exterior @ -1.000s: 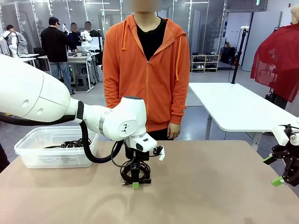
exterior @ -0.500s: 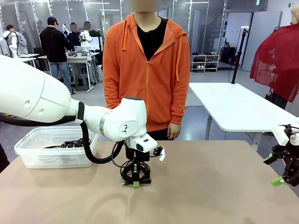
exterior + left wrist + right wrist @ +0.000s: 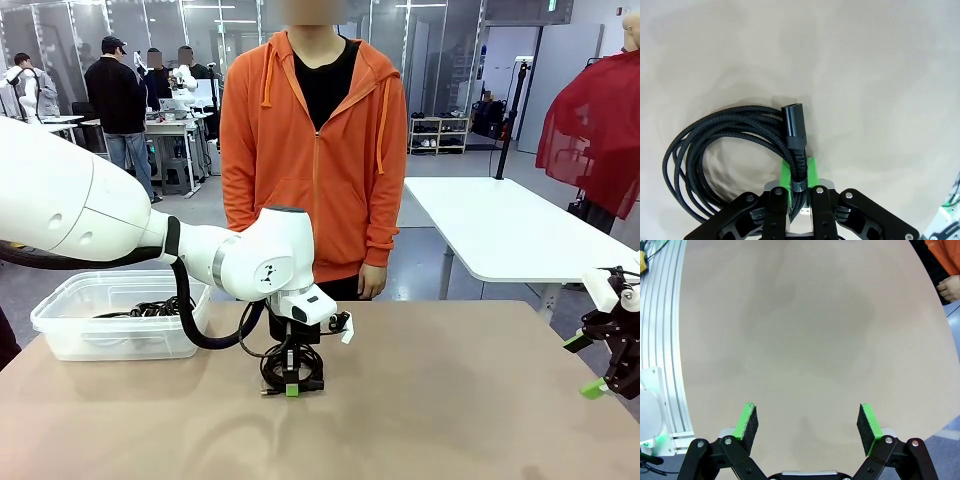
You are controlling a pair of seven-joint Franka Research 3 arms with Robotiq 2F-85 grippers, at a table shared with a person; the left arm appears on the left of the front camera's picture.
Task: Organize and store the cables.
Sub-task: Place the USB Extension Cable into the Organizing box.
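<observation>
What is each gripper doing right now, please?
Left gripper: closed on the coiled cable.
Right gripper: open, holding nothing.

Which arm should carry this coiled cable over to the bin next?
Left. The left gripper is already shut on the coiled cable, and the clear plastic bin sits on its side of the table. The right gripper hangs open at the far right edge.

Braided matt black cable (image 3: 715,135), smooth matt beige table (image 3: 865,75), translucent plastic bin (image 3: 110,335)
</observation>
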